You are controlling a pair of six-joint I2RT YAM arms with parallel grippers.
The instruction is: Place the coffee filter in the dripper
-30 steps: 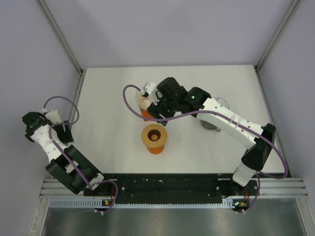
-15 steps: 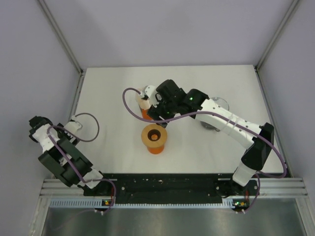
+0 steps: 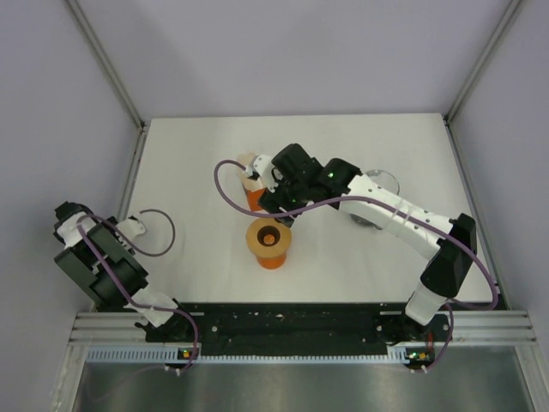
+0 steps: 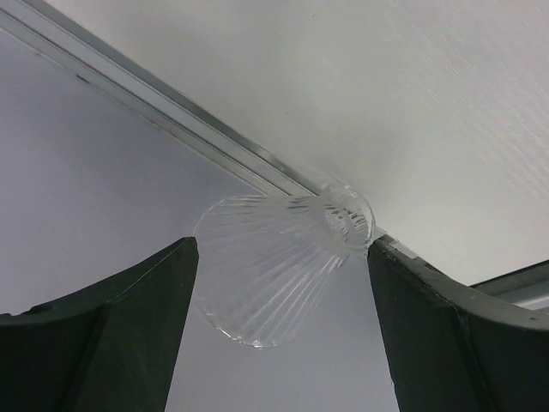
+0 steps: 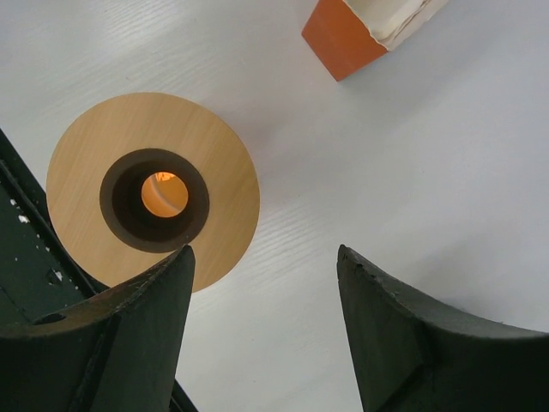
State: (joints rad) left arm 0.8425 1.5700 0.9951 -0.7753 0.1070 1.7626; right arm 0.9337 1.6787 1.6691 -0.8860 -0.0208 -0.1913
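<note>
The dripper is standing upright mid-tabletop, with bare surface lying open on its left, right and near sides. The coffee filter can be picked out. An orange carton is sitting just beyond. The right gripper is hovering above both, released and empty. The left gripper, at the left edge, is gaping empty.
</note>
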